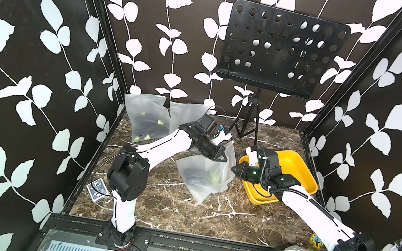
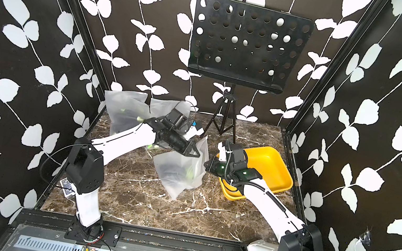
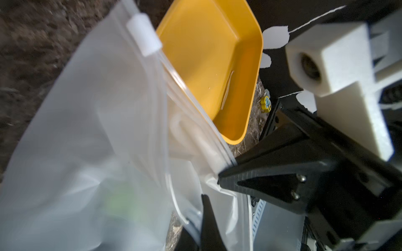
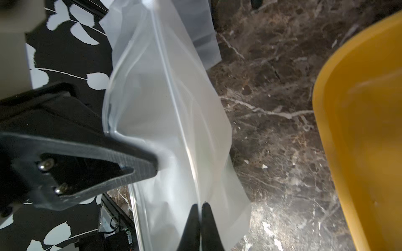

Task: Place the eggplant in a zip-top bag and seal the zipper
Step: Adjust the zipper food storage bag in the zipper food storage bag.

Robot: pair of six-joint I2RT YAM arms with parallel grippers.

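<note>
A frosted zip-top bag [image 1: 203,170] [image 2: 178,169] hangs over the middle of the table, its lower corner touching the marble. Inside it lies the eggplant [image 1: 195,176] [image 2: 171,172], a dark shape with a green stem, blurred in the left wrist view [image 3: 121,195]. My left gripper [image 1: 222,158] [image 2: 197,155] [image 3: 202,202] is shut on the bag's top edge. Close beside it, my right gripper [image 1: 233,169] [image 2: 206,164] [image 4: 199,204] is shut on the same zipper edge. The white slider [image 3: 143,34] sits at the zipper's far end.
An empty yellow bin [image 1: 295,164] [image 2: 271,162] [image 3: 208,65] [image 4: 359,130] stands right of the bag, under my right arm. More bags holding eggplants [image 1: 145,119] lean in the back left corner. A music stand [image 1: 250,123] stands at the back. A card deck [image 1: 96,189] lies front left.
</note>
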